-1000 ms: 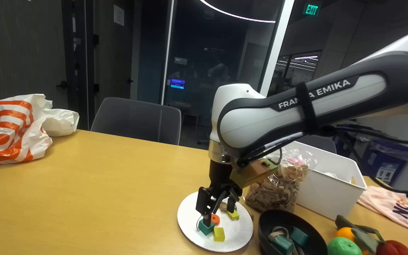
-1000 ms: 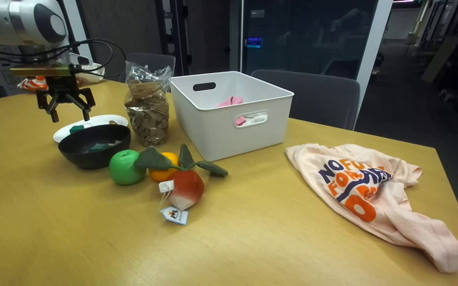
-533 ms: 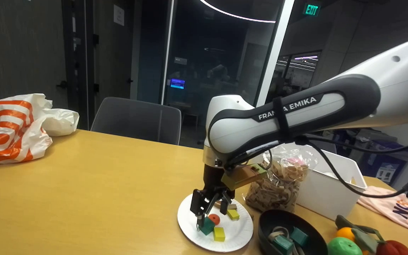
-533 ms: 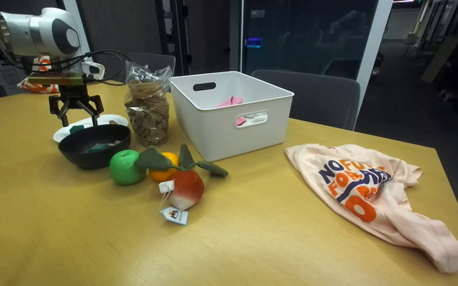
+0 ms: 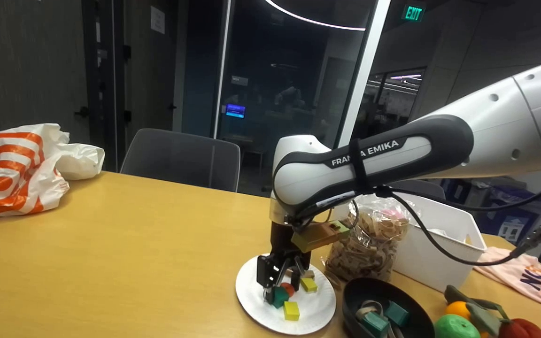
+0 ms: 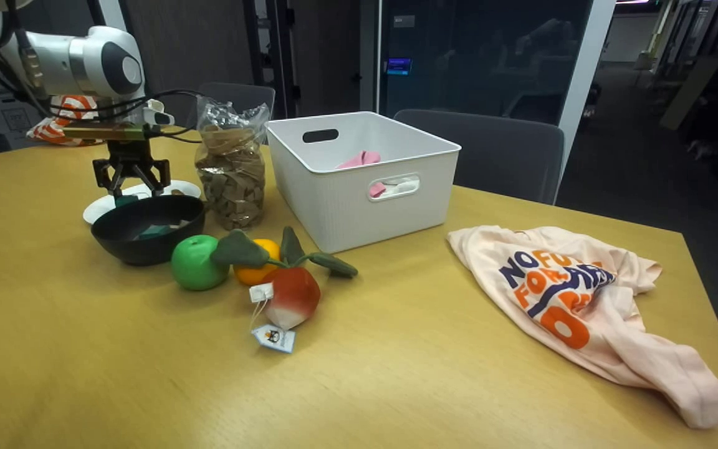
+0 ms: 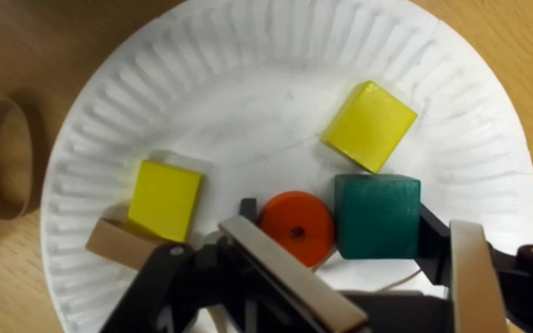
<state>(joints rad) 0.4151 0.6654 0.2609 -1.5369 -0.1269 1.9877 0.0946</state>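
Arm [image 5: 418, 146] slopes down over white plate [image 7: 248, 120], wrist [image 5: 280, 212] nearly vertical. Pincer [image 7: 337, 219] points downward, spread wide; green block [image 7: 377, 217] and orange disc [image 7: 296, 217] both lie on plate, between its tips.

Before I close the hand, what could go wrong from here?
In the wrist view, the orange disc and teal block both lie within the open hand, so closing might pinch them together. A yellow block sits so near the teal one that it may get nudged along the plate; whether they touch is unclear.
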